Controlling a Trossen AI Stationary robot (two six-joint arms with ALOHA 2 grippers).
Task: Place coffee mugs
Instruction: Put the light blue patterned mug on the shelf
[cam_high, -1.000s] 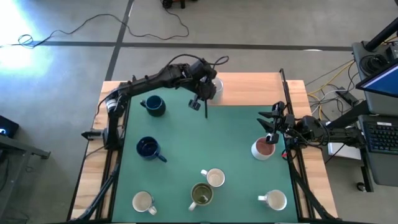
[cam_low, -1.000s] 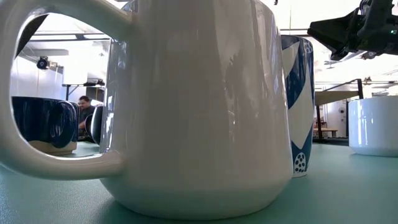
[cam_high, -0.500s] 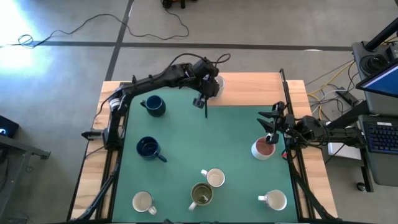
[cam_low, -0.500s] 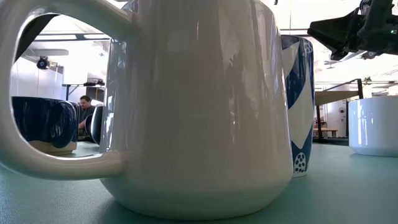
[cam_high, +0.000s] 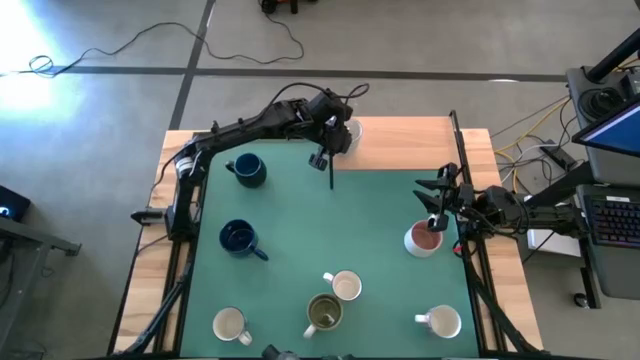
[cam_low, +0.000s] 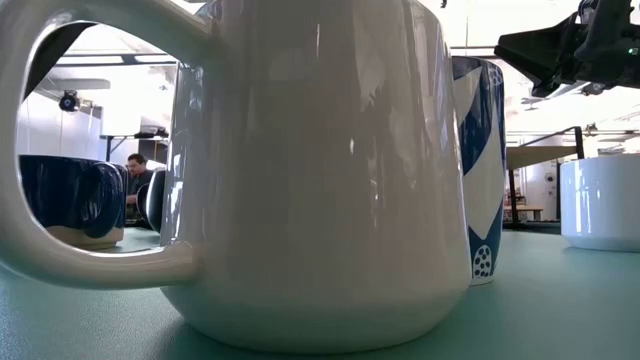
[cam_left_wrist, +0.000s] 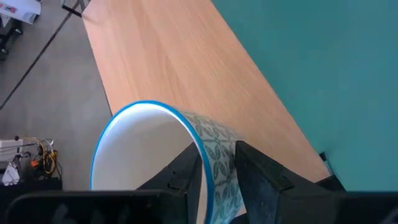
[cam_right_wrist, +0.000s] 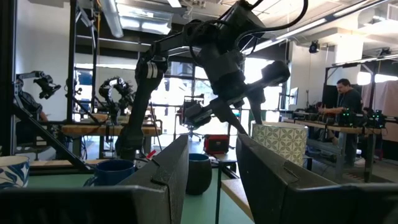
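A mug with a blue rim and a leaf pattern (cam_left_wrist: 155, 143) is over the wooden strip (cam_high: 400, 140) at the table's far edge, with my left gripper (cam_high: 337, 143) shut on it. The right wrist view shows the same mug (cam_right_wrist: 280, 144) below that gripper. Two navy mugs (cam_high: 247, 170) (cam_high: 238, 237) stand on the green mat's left half. A white mug with a pink inside (cam_high: 424, 238) stands on the mat below my right gripper (cam_high: 438, 203), which waits open at the right edge. My left gripper (cam_left_wrist: 216, 154) has the mug's wall at the rim (cam_left_wrist: 214, 140) between its two fingers, one inside the mug and the other finger (cam_left_wrist: 261, 177) outside. The fingers slant down from the table's left. I cannot tell whether the mug's base rests on the wood.
Near the front edge stand a cream mug (cam_high: 345, 286), an olive mug (cam_high: 324, 312) and two white mugs (cam_high: 230, 324) (cam_high: 441, 322). A big white mug (cam_low: 320, 170) fills the low view. The mat's middle (cam_high: 330, 220) is bare. A person (cam_right_wrist: 343, 93) is in the room behind.
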